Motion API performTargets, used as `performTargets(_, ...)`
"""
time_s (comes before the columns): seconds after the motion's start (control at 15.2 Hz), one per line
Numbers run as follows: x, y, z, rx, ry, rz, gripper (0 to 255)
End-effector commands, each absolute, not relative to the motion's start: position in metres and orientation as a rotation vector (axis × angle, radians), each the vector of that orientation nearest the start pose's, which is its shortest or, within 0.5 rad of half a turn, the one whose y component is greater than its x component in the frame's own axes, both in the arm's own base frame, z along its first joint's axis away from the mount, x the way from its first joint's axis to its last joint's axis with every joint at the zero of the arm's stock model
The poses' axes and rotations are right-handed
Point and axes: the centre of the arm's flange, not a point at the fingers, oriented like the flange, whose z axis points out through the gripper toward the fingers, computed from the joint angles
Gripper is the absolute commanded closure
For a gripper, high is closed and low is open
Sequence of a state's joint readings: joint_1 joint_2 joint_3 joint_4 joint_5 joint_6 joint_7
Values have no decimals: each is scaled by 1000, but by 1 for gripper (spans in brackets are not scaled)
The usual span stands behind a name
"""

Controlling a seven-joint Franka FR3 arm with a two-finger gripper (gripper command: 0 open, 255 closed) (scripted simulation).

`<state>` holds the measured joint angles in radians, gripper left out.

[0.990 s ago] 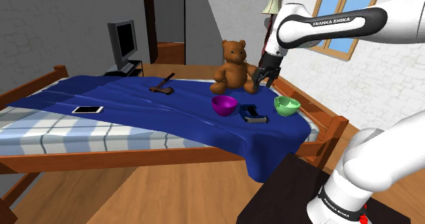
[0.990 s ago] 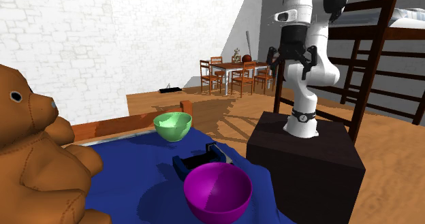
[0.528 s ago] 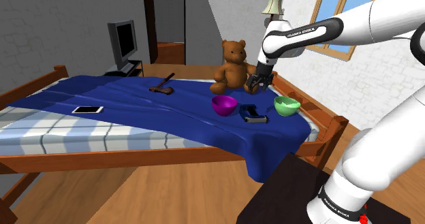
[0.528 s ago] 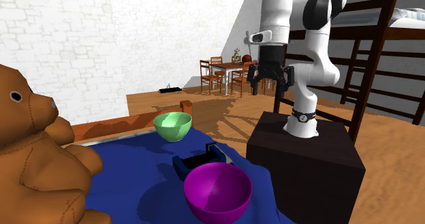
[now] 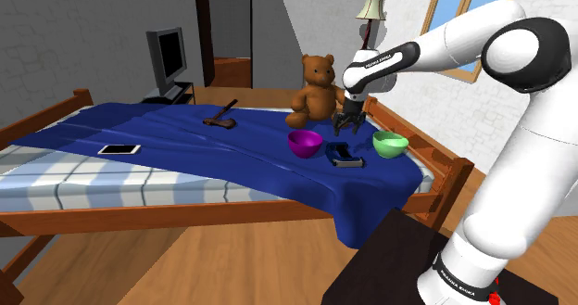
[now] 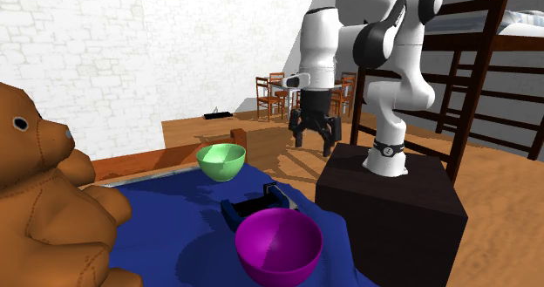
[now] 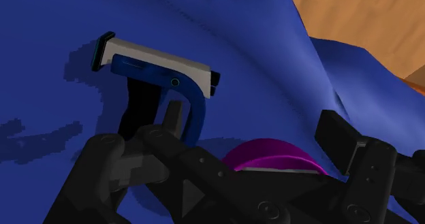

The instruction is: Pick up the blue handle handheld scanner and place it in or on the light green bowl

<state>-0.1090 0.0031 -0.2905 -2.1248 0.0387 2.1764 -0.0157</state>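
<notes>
Black two-finger gripper (image 5: pixel 345 125), fingers spread, empty, hangs above blue-handled, grey-headed handheld scanner (image 7: pixel 158 71), no contact; scanner's handle points back toward gripper, crosswise to finger gap.

We find the scanner (image 7: pixel 160 66) lying on the bedcover (image 7: pixel 259 45) beneath the fingers (image 7: pixel 338 133), with one bowl (image 7: pixel 269 158) close beside them. The other bowl (image 5: pixel 390 145) sits on the bedcover at the fingers' opposite side, and the teddy bear (image 5: pixel 315 88) sits beyond them.
</notes>
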Motion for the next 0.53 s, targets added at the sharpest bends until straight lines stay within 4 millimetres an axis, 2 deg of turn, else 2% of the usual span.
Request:
performTargets(0.0,515,-230,396,-3051,667,-67,0)
performTargets(0.46,546,-292,332,-3025,804,-3,0)
